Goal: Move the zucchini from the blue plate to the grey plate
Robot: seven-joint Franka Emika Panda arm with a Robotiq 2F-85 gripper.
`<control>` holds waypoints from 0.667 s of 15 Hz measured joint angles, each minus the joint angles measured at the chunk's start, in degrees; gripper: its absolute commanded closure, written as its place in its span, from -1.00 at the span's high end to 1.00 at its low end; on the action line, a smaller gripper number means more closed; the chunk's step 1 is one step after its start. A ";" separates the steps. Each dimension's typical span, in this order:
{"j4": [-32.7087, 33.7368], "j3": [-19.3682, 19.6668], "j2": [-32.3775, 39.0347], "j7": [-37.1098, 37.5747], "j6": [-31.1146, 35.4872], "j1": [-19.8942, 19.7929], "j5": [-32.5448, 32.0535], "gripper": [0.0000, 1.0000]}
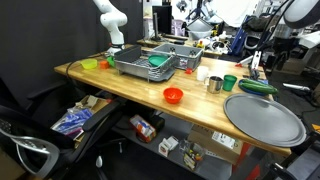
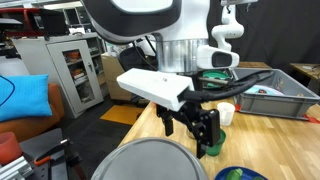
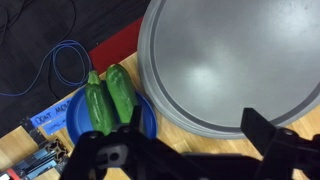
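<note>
Hand (image 3: 190, 135) spread, downward, above grey plate (image 3: 230, 60)

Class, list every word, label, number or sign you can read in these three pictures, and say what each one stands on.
Text can be read in only one view.
Blue tag beside the blue plate in the wrist view: dark print, 'DONT MOVE'.
Packages under the table in an exterior view: print too small to read.

gripper (image 2: 204, 140): pointing down | fingers (image 3: 275, 147): spread (wide apart)
</note>
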State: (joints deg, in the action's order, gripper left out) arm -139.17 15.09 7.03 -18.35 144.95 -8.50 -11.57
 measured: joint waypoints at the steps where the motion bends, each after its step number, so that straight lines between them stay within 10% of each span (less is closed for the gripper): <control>1: 0.72 0.00 0.96 -0.12 -0.03 -0.11 0.13 1.00; 10: 1.68 -0.25 1.77 0.52 -0.77 -0.41 0.18 1.00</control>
State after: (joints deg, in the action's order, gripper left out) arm -137.49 14.84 8.80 -17.83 144.19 -8.91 -11.39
